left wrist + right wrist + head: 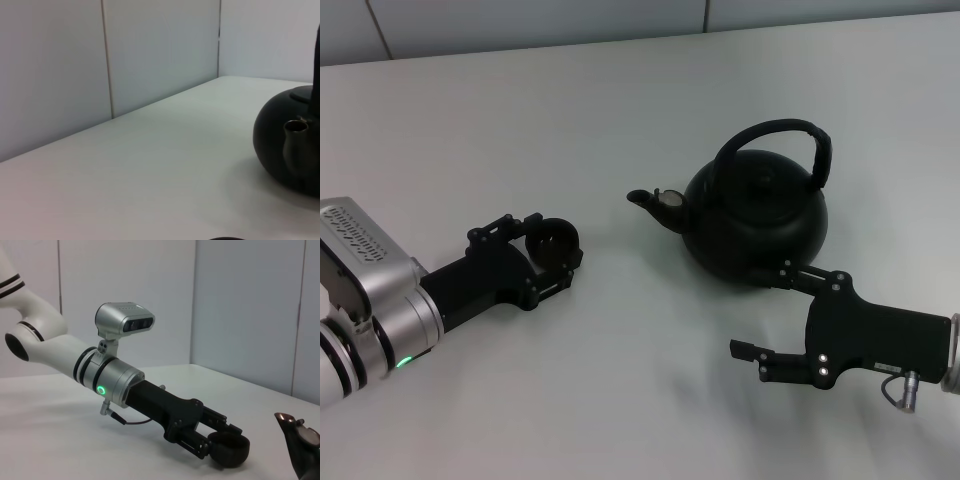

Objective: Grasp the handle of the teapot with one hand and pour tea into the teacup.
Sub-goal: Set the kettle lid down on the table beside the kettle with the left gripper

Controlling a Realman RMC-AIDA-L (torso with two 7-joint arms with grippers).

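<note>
The matte black teapot [755, 222] stands on the white table, right of centre, with its spout [648, 201] pointing left. Its arched handle [790, 130] rises over the lid, free of both grippers. My left gripper [553, 247] is shut on the small black teacup [558, 232] left of the spout, low over the table. The right wrist view shows this grasp, with the teacup [228, 450] between the fingers. My right gripper [767, 312] is open and empty, just in front of the teapot's base. The left wrist view shows the teapot [280, 150] at its edge.
The white table [620, 110] runs back to a pale panelled wall [100, 65]. A gap of bare table lies between the teacup and the spout. My left arm [60, 355] reaches in from the left side.
</note>
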